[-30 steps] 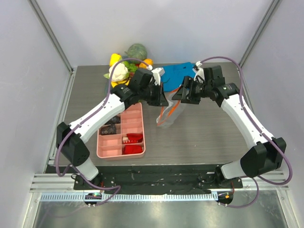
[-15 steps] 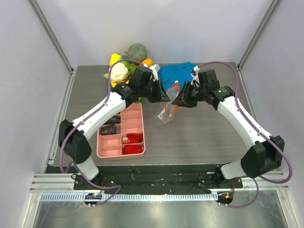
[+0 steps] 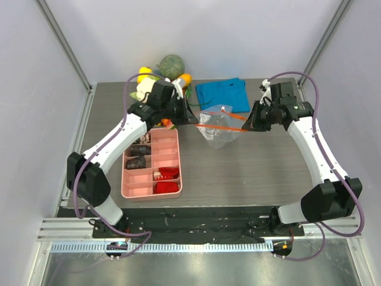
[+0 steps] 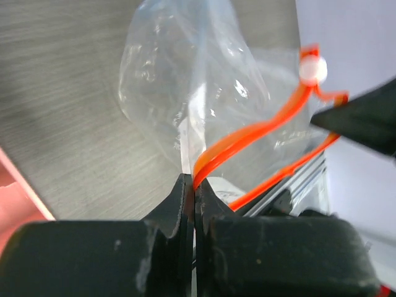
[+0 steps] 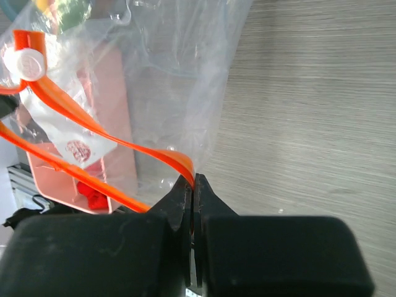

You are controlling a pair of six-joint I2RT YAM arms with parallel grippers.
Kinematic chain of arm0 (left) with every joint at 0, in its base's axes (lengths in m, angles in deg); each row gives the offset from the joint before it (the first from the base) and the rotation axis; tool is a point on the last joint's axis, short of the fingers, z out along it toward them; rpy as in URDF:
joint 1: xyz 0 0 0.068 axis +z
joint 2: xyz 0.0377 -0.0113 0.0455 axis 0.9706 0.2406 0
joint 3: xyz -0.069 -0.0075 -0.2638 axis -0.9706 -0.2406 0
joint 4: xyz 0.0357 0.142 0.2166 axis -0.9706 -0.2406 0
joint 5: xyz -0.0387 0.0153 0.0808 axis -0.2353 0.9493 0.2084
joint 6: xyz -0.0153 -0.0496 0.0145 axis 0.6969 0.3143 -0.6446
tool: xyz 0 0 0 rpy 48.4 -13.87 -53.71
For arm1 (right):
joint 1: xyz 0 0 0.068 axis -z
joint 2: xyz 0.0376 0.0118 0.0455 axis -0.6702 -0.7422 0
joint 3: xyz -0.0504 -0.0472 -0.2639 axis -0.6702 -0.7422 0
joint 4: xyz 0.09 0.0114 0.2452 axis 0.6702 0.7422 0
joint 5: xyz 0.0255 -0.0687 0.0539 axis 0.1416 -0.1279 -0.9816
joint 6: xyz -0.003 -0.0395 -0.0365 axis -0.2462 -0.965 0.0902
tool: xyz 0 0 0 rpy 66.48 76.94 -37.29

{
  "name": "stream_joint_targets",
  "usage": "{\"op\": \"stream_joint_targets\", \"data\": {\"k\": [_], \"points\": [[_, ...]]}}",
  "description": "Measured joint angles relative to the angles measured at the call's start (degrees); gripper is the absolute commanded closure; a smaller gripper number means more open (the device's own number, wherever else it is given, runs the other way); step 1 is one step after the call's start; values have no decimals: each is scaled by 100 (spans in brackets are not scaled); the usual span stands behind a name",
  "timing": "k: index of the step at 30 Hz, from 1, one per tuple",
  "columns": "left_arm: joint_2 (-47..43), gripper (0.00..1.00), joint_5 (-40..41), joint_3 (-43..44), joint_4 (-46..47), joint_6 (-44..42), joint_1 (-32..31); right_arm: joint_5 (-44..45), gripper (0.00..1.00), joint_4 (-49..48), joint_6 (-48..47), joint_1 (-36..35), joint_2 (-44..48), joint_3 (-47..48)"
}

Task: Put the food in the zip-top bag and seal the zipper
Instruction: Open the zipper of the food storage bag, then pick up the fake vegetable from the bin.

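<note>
The clear zip-top bag (image 3: 219,132) hangs stretched between my two grippers above the table, mouth up. Its orange-red zipper (image 3: 223,126) runs taut from one gripper to the other. My left gripper (image 3: 190,118) is shut on the strip's left end, and in the left wrist view the jaws (image 4: 194,179) pinch the zipper (image 4: 260,130) where it enters them. My right gripper (image 3: 250,124) is shut on the right end, pinching the strip (image 5: 124,145) at the fingertips (image 5: 193,179). A white slider (image 5: 26,62) sits on the strip. The food (image 3: 169,65) is piled at the back left, partly behind my left arm.
A pink compartment tray (image 3: 132,185) with small dark and red pieces lies at the front left, below my left arm. A folded blue cloth (image 3: 221,93) lies at the back, just behind the bag. Grey walls enclose the table on three sides.
My right gripper has shut on the zipper's right end. Both grippers have drawn apart, pulling the bag's mouth from a bunched hang into a taut horizontal line.
</note>
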Motion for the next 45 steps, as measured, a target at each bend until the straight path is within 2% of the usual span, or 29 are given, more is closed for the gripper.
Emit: {"op": "stream_joint_targets", "data": {"k": [2,5,6,9,12,17,22,25,29,35,45], "points": [[0,92,-66,0,-63,-234,-151,-57,99,164,-208,151,26,57],[70,80,-173,107,-284,-562,-225,-229,99,350,-376,227,46,74],[116,59,-179,177,-348,-643,-225,-256,99,400,-422,240,46,74],[275,26,-240,396,-535,-946,-197,-289,99,516,-476,286,46,74],[304,0,-356,492,-675,-1222,-155,-289,99,575,-476,291,46,74],[208,0,-584,592,-723,-1644,24,-192,99,741,-452,212,48,203],[107,0,-616,1040,-754,-1971,640,275,99,1344,-516,175,35,1113],[81,0,-352,1292,-682,-2212,1071,584,99,1567,-542,175,55,1617],[179,0,306,1528,-577,-2656,1423,931,99,1720,-407,175,105,1565],[990,0,1237,2009,-282,-3279,1663,1259,99,1757,-13,151,-197,1165],[2417,0,2083,2682,168,-3394,2221,1217,99,1478,192,-17,-800,1226]]}}
